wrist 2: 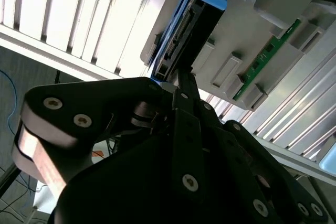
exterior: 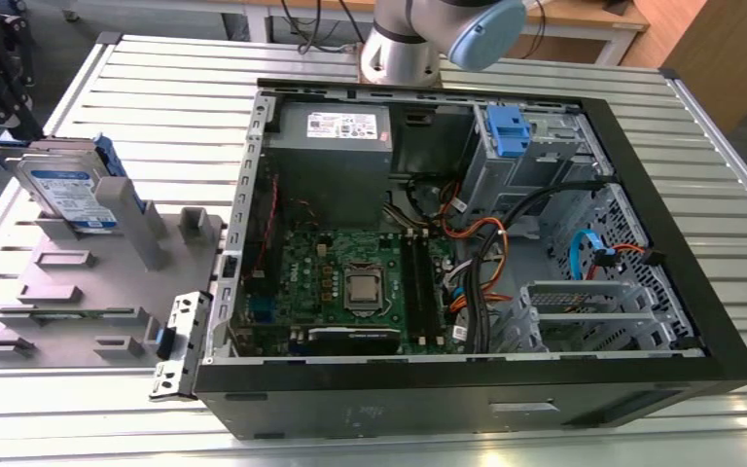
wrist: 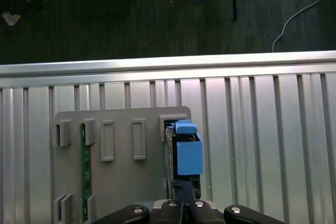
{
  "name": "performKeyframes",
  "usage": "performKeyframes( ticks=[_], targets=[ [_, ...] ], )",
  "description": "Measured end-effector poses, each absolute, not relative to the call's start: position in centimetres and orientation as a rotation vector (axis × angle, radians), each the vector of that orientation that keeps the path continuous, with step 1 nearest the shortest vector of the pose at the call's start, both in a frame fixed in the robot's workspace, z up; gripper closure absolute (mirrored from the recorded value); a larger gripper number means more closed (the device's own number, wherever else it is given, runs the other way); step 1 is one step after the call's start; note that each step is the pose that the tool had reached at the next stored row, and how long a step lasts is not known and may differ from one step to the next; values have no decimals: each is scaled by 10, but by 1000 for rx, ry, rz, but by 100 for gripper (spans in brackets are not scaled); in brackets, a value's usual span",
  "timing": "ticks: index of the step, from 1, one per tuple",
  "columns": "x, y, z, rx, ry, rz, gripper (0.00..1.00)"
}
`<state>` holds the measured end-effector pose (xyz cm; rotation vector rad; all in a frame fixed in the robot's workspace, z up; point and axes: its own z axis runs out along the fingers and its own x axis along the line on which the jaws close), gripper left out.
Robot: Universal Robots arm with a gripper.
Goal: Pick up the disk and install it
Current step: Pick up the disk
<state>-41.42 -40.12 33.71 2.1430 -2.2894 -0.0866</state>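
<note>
Gripper hangs closed just short of the upright disk

In both wrist views the gripper [wrist: 184, 195] [wrist 2: 180, 80] has its two fingers pressed together with nothing between them. The disk [wrist: 187, 153] [wrist 2: 185, 30] lies straight ahead of the fingertips, very near them; whether they touch it I cannot tell. The disk stands on edge in a slot of the grey fixture tray [wrist: 121, 182], blue rail toward the gripper. Its narrow edge runs directly away from the fingertips, in line with the seam where the fingers meet — and the closed pair looks narrower than the disk is thick. In the exterior view the disk [exterior: 69, 195] is upright in the tray [exterior: 82, 297], well apart from the open computer case [exterior: 665, 204] — nothing is installed yet.
</note>
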Motion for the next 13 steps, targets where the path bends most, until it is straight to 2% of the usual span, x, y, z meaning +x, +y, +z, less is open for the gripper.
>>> performKeyframes(
  ticks=[13],
  targets=[
    [-406, -399, 336, 2143, -2290, -88, 89]
  ],
)
